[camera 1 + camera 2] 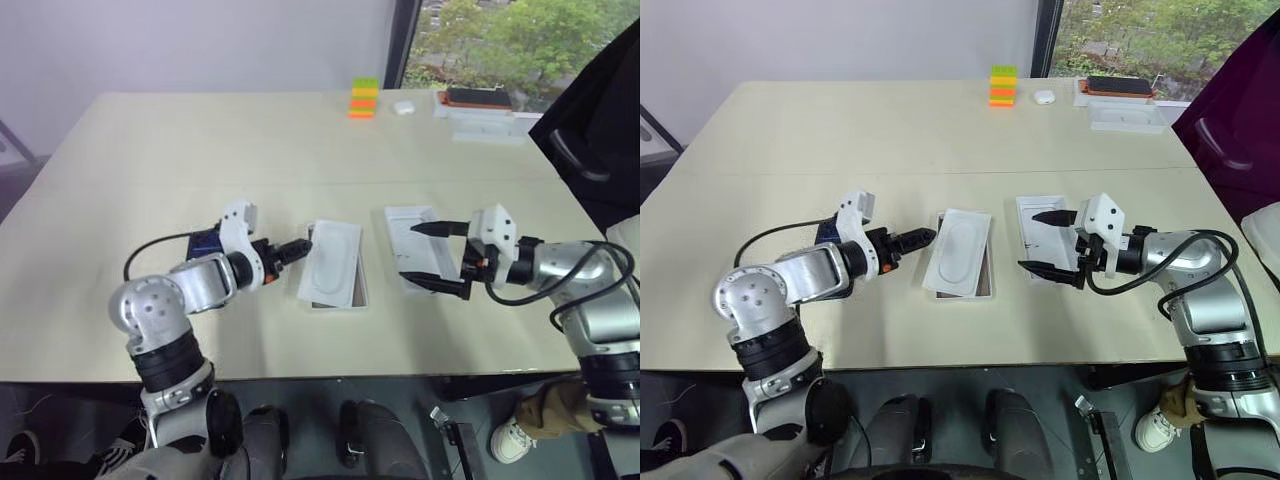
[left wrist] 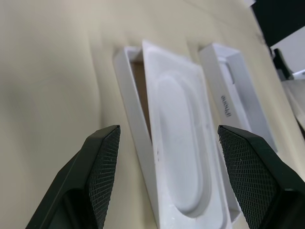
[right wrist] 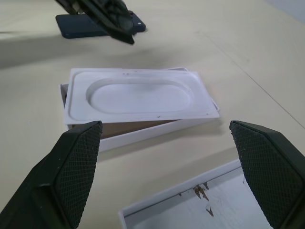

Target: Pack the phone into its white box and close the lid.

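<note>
The white box lies at the table's middle, its thin rim and a strip of tan floor showing. A flat white insert with an oval recess rests askew on top of it. My left gripper is open just left of the box, with nothing between its fingers. The dark navy phone lies flat on the table behind my left forearm. The lid, white with brown marks inside, lies open side up to the right of the box. My right gripper hovers open over the lid's near part, empty.
At the far edge stand a stack of coloured blocks, a small white case, and a dark phone on clear trays. A dark chair stands at the far right. The table's front edge runs just below both arms.
</note>
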Action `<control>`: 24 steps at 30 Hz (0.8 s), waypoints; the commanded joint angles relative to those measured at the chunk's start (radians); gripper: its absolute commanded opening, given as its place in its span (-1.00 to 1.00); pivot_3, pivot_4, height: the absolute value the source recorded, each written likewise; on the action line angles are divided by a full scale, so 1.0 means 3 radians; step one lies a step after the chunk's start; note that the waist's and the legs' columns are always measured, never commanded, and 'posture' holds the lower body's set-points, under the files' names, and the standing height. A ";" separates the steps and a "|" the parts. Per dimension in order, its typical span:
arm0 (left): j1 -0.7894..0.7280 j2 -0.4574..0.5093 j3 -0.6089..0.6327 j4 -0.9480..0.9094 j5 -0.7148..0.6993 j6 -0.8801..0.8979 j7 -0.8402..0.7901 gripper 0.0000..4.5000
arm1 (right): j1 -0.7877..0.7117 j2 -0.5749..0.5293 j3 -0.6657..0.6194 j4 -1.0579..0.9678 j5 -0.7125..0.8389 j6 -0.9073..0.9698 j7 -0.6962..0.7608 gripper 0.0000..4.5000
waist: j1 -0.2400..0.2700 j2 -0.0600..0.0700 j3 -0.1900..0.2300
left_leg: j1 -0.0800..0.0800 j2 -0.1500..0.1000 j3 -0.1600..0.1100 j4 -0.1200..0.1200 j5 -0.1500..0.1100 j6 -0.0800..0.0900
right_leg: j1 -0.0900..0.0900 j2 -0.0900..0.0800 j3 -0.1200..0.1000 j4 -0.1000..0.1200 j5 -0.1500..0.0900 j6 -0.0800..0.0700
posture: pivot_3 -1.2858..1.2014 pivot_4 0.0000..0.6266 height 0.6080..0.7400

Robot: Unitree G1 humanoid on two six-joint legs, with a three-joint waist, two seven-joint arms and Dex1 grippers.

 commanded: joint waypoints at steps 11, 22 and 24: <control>0.0682 0.1786 -0.0191 0.0075 -0.0240 -0.1471 -0.2269 0.52 | -0.0504 0.0541 0.0392 -0.0567 -0.0198 0.0611 -0.0811 1.00 | -0.0045 0.0001 0.0000 | -0.0004 0.0006 0.0001 -0.0006 0.0001 -0.0002 | -0.0012 0.0001 -0.0001 0.0004 0.0000 -0.0003 | 0.03 -0.52 1.00; 0.1504 0.2241 -0.0420 0.0505 0.0716 -0.3463 -0.3226 0.56 | -0.0474 0.0913 0.0901 -0.0675 -0.0456 0.0970 -0.1219 -0.97 | -0.0002 0.0002 0.0000 | -0.0006 0.0007 0.0011 -0.0007 0.0001 -0.0001 | -0.0017 -0.0003 0.0003 0.0000 -0.0006 -0.0014 | 0.03 -0.52 1.00; 0.1541 0.2197 -0.0382 0.0578 0.0797 -0.3741 -0.3234 0.56 | -0.0459 0.0935 0.1130 -0.0687 -0.0635 0.1038 -0.1281 -0.99 | -0.0002 0.0002 0.0000 | -0.0007 0.0009 0.0012 -0.0007 0.0000 -0.0001 | -0.0018 -0.0003 0.0003 0.0000 -0.0006 -0.0014 | 0.03 -0.52 1.00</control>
